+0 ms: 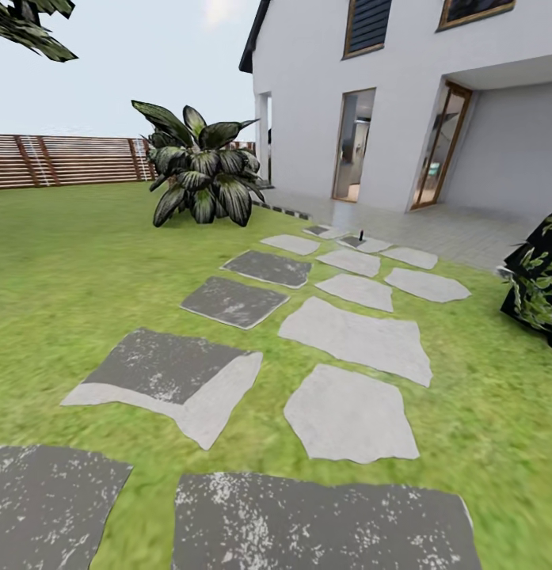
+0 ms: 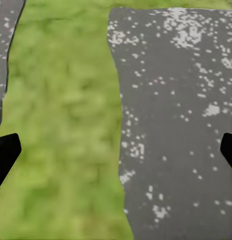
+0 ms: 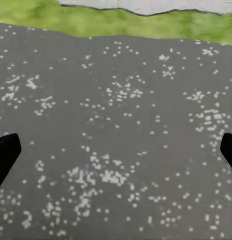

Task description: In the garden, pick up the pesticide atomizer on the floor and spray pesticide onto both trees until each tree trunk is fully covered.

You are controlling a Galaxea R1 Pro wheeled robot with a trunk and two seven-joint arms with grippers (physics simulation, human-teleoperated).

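A: Where's the pesticide atomizer point(image 1: 360, 235)?

B: Far up the stone path, standing upright on a slab near the house point(image 1: 402, 95), well apart from both arms. It's tiny; the red top is hard to make out.

A: Which arm is nearer?

B: Can't say. It lies straight ahead, slightly right.

A: And the jaws?

B: The left gripper point(image 2: 116, 150) hangs over grass and a dark slab point(image 2: 180, 125), the right gripper point(image 3: 116, 150) over a speckled slab point(image 3: 116, 125); both spread wide, empty
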